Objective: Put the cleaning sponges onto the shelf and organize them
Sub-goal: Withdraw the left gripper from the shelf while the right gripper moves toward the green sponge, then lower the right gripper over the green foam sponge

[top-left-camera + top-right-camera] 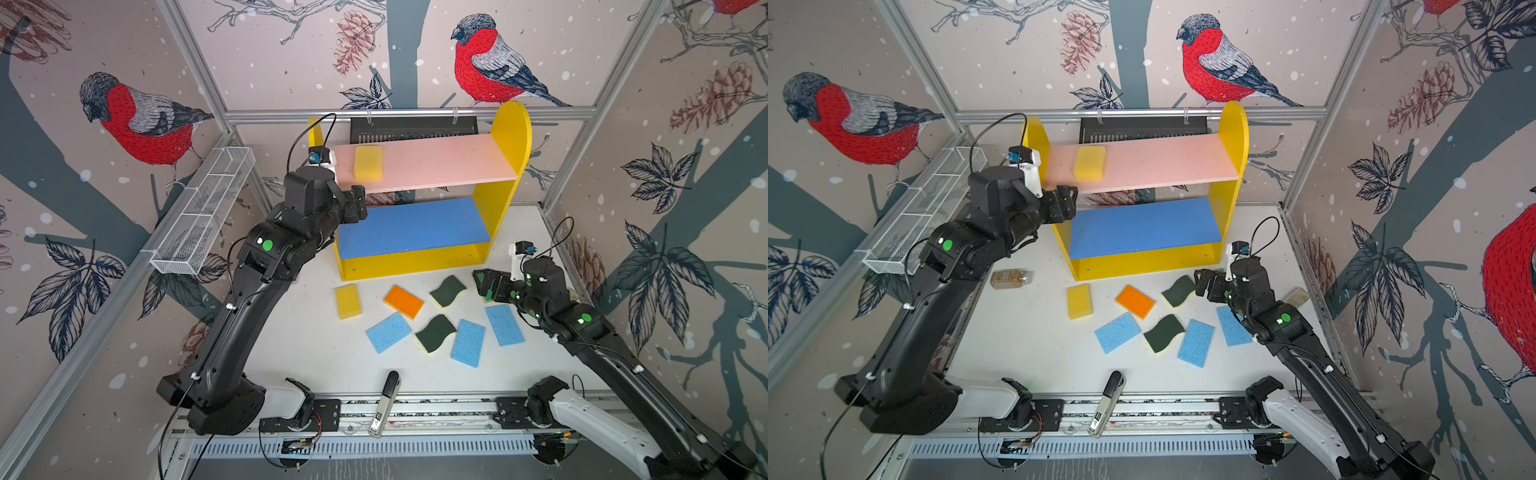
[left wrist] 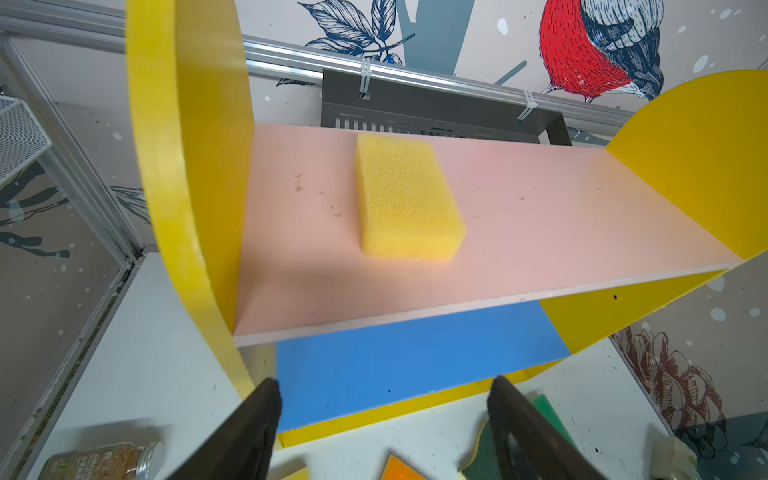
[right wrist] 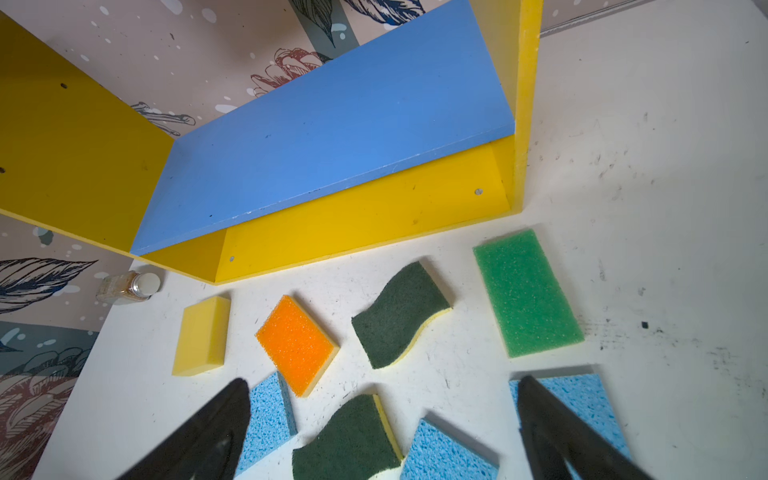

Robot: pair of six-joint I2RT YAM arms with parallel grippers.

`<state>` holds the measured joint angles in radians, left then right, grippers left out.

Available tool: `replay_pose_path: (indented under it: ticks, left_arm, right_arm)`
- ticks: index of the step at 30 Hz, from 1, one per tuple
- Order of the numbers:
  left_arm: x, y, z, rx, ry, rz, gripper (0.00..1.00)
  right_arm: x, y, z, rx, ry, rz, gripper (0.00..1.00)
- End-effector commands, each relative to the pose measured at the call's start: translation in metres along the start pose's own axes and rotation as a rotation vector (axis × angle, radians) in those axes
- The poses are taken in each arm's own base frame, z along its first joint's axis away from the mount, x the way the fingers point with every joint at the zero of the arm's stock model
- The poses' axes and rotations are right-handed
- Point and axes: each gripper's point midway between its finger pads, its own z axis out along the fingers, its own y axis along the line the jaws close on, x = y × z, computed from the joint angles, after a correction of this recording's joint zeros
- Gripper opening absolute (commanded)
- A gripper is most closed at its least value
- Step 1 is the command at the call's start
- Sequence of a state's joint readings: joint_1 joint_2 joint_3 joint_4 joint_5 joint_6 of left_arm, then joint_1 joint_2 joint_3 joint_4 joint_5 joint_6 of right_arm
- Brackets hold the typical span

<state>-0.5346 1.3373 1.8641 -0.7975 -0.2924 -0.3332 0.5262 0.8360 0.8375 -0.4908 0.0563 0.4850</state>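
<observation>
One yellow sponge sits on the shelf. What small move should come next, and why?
Probably the right gripper should ease down onto the green-topped sponge: it hangs open and empty close by, and that sponge lies on the table, not the shelf.

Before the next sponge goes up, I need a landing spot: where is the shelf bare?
Blue lower board: wholly bare. Pink upper board: free between the yellow block sponge and the yellow round-topped side panel. Crowded: white tabletop in front of the shelf, strewn with sponges.

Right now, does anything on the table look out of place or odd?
Yes. A brownish bottle lies on its side on the table, beside the left end of the shelf. It looks tipped over rather than stood upright.
</observation>
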Motion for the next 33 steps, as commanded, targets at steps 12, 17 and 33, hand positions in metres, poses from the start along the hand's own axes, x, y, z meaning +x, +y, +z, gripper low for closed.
replay_pose_path:
  ticks: [12,17,33]
  left_arm:
    - [0.082,0.011,-0.019,0.005,0.115,0.021,0.77]
    - [0.114,0.01,-0.025,0.04,0.157,0.012,0.76]
    - [0.209,0.041,-0.023,0.006,0.265,-0.065,0.76]
  right_arm:
    - [0.023,-0.009,0.009,0.079,0.016,0.034,1.0]
    - [0.037,-0.027,0.022,0.159,0.037,0.001,1.0]
    - [0.046,-0.084,0.056,0.299,0.109,0.054,1.0]
